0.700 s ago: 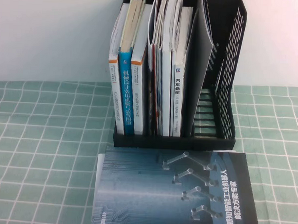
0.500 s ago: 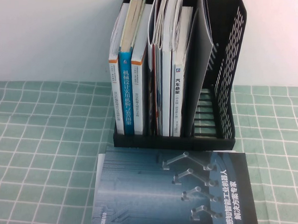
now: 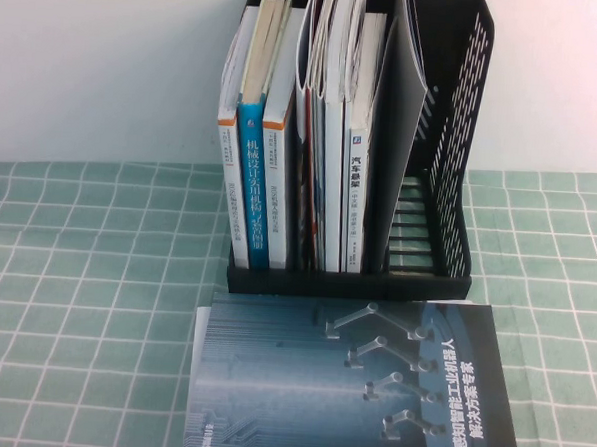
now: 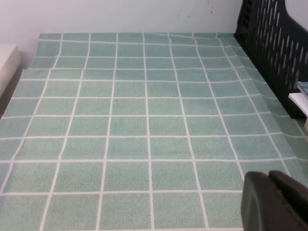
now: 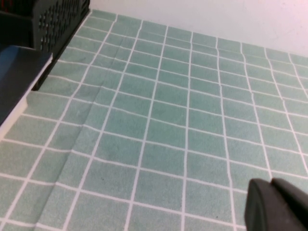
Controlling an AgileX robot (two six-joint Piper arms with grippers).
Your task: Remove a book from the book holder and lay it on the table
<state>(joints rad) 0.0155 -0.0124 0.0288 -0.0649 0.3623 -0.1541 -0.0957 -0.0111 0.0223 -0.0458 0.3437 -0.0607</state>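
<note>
The black book holder (image 3: 448, 141) stands upright at the back middle of the table (image 3: 86, 272). The book (image 3: 398, 139) stands in it as a large thin softcover. Its plain dark grey back faces the empty right slot and its front is hidden. Neither gripper shows in the high view. My left gripper (image 4: 269, 178) is shut and empty, low over the cloth left of the holder (image 4: 274, 43). My right gripper (image 5: 270, 185) is shut and empty, low over the cloth right of the holder (image 5: 57, 14).
A dark blue book with silvery robot arms (image 3: 350, 386) lies flat on the table in front of the holder; its corner also shows in the right wrist view (image 5: 17, 77). Narrower books with blue and white spines (image 3: 253, 181) fill the holder's left slots. A white wall is behind.
</note>
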